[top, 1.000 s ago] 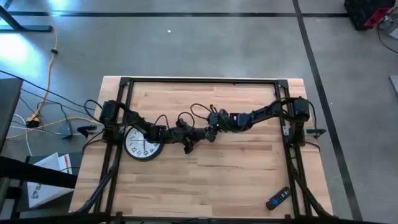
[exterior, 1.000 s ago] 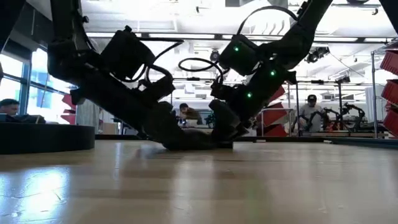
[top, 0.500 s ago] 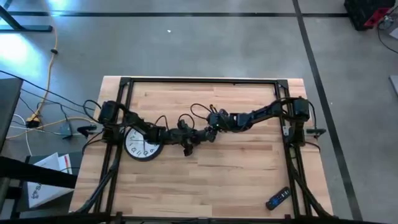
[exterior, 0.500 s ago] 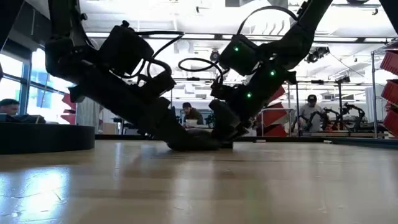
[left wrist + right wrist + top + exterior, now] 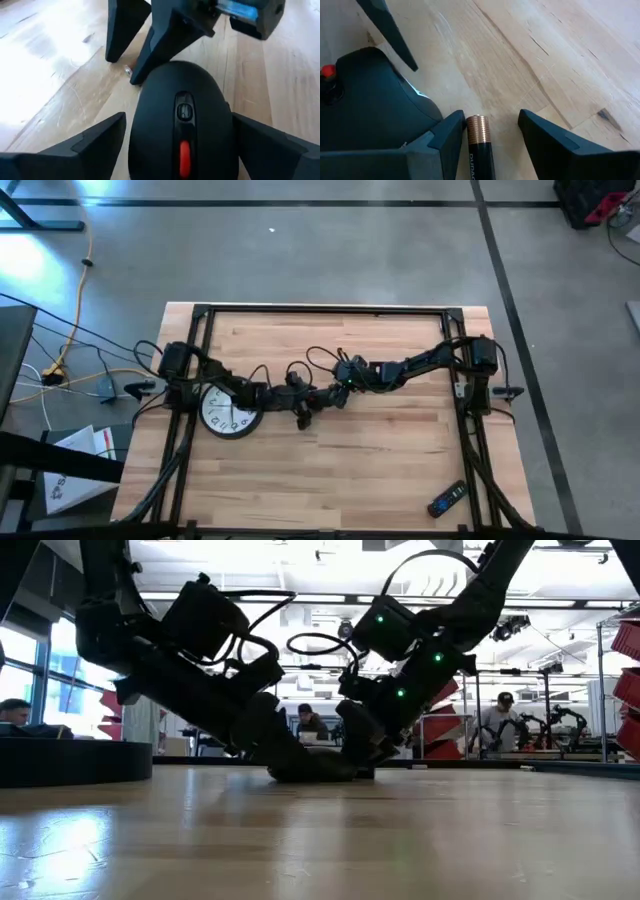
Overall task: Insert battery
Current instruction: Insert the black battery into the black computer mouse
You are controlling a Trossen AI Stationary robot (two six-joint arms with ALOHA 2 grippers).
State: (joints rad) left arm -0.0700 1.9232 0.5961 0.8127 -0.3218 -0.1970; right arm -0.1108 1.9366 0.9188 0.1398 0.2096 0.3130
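One black computer mouse (image 5: 182,122) is recorded on the wooden table (image 5: 380,460), near the table's centre in the high view, lying top side up with its scroll wheel and one red button visible. The left gripper (image 5: 175,145) is positioned around the mouse, one finger at each side with gaps visible, so the jaws are spread and no grip on the mouse can be confirmed. The right gripper (image 5: 487,132) is lowered to the tabletop just at 3 o'clock of the mouse in the high view, its two fingers parted. One battery (image 5: 479,145), copper-topped with a black body, is seen between those fingers; it lies against one finger and clear of the other, and whether it is gripped cannot be told. The battery sits just beside the mouse's edge. One wall clock (image 5: 228,412) with a white face is noted at 9 o'clock of the mouse, under the left arm. One remote control (image 5: 447,499) lies well apart, towards 5 o'clock, near the table's corner.
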